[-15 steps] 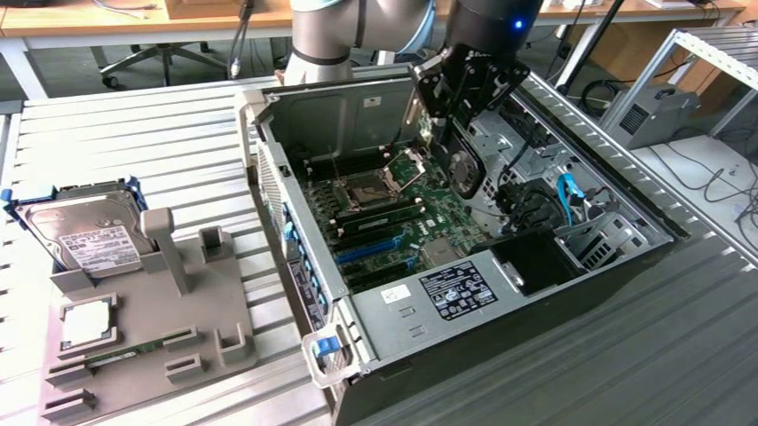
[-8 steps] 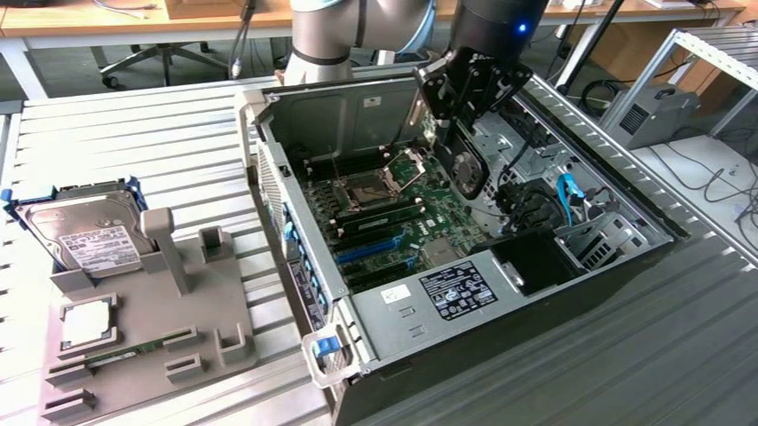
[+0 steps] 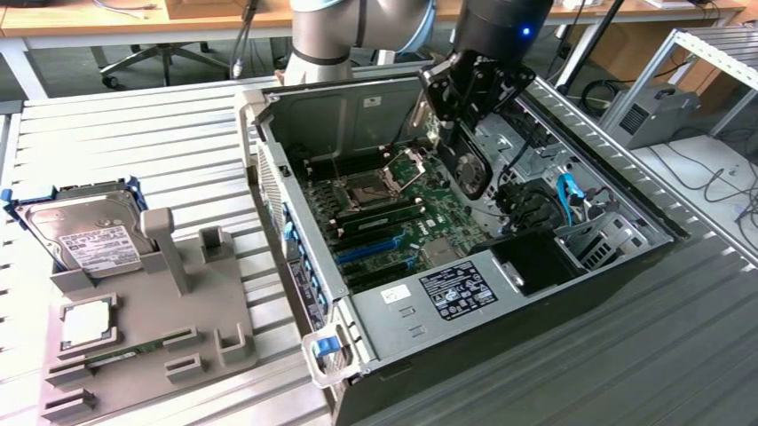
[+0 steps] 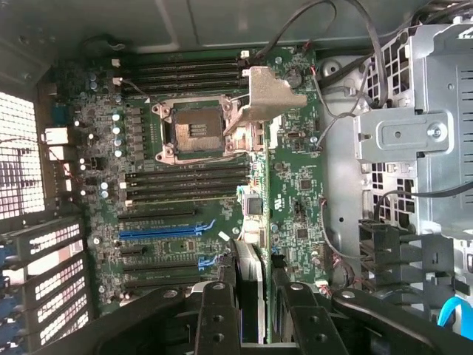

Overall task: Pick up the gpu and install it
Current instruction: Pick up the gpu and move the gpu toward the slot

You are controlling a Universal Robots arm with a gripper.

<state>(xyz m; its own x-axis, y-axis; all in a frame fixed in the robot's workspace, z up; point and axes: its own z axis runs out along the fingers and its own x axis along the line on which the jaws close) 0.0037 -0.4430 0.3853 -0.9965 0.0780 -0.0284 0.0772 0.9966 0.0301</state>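
Wrist view: gpu (image 4: 248, 260) edge-on in the gripper (image 4: 253, 290), above the motherboard (image 4: 290, 194).

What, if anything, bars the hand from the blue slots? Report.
Yes, probably reachable: the case is open, the hand, gripping the gpu, hangs over the motherboard, and the blue slots lie uncovered.

Looks like a robotics lab to me: robot arm (image 3: 326, 35) over an open PC case (image 3: 533, 355) on a slatted metal counter (image 3: 142, 133), wooden desks (image 3: 119, 16) and an office chair (image 3: 160, 58) behind, loose cables (image 3: 716, 182) nearby.
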